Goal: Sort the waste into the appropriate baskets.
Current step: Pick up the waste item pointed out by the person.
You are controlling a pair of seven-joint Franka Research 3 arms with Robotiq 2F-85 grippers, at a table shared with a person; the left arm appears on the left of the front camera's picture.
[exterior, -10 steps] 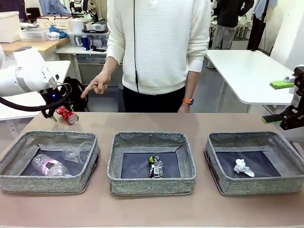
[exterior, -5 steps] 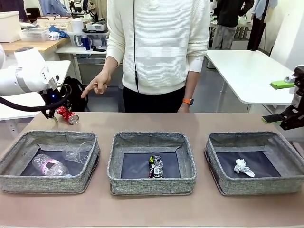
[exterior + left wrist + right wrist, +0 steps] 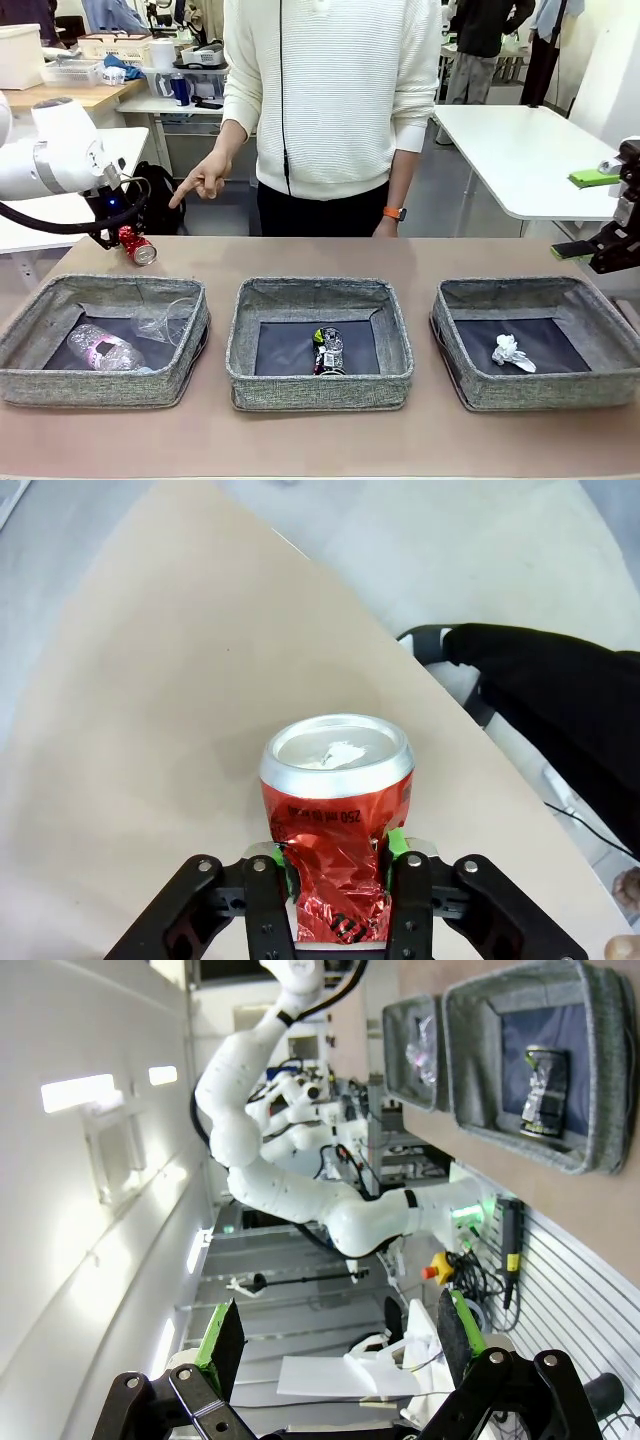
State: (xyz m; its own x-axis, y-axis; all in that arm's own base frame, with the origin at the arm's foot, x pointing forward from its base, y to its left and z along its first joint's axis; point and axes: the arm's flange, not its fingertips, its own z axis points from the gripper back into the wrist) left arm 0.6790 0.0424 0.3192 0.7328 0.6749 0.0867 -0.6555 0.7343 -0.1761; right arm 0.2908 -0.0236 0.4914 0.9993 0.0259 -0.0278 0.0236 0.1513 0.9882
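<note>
We saw the left gripper point(image 3: 337, 865) pinching the crushed red can point(image 3: 336, 825) on the tan worktop's point(image 3: 330, 445) far-left corner. Right gripper point(image 3: 338, 1345) spread wide, off the right edge. Three grey baskets point(image 3: 319, 300) in a row; white tables and shelving behind.

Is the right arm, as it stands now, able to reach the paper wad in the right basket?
Probably yes. The right gripper hangs open just behind the right basket, and the paper wad lies uncovered on its floor, nothing above it.

left tool point(image 3: 335, 865) clamped, low | right tool point(image 3: 335, 1345) spread wide, idle
</note>
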